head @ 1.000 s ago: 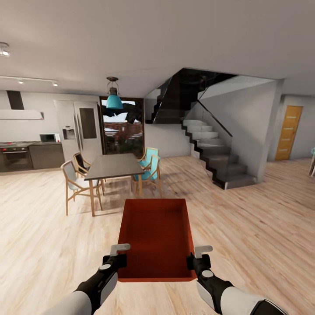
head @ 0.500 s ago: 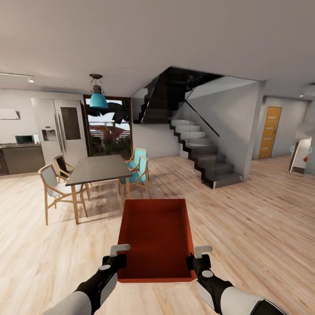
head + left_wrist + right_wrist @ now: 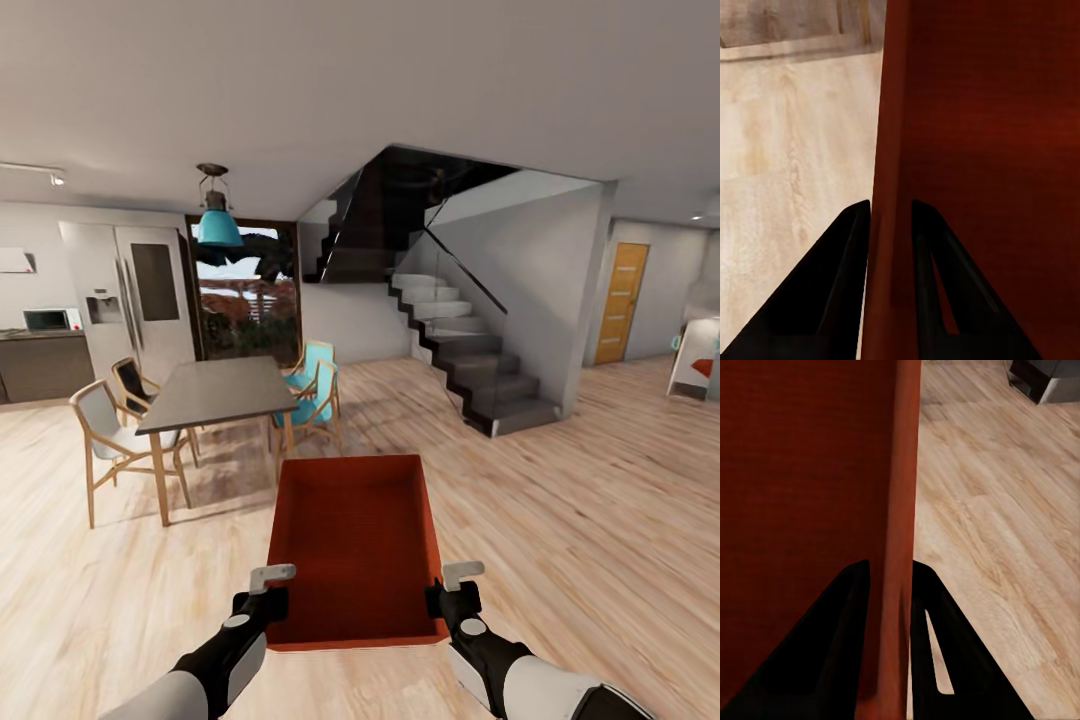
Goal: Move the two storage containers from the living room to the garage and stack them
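One storage container (image 3: 355, 545) in transit, carried by both arms over light wood-plank floor (image 3: 600, 520).
Left gripper (image 3: 268, 592) clamps the container's left wall (image 3: 889, 187); right gripper (image 3: 452, 590) clamps its right wall (image 3: 900, 532), a finger on either face. Box held level, near and central, just before the robot. Dining table (image 3: 215, 390) far left, staircase (image 3: 470, 360) far centre, wooden door (image 3: 620, 300) far right. Judged status: first container underway; garage not reached, second container and stacking outstanding.

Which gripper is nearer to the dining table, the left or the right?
Left. The left gripper holds the storage container on the dining table side; the right gripper holds its right wall.
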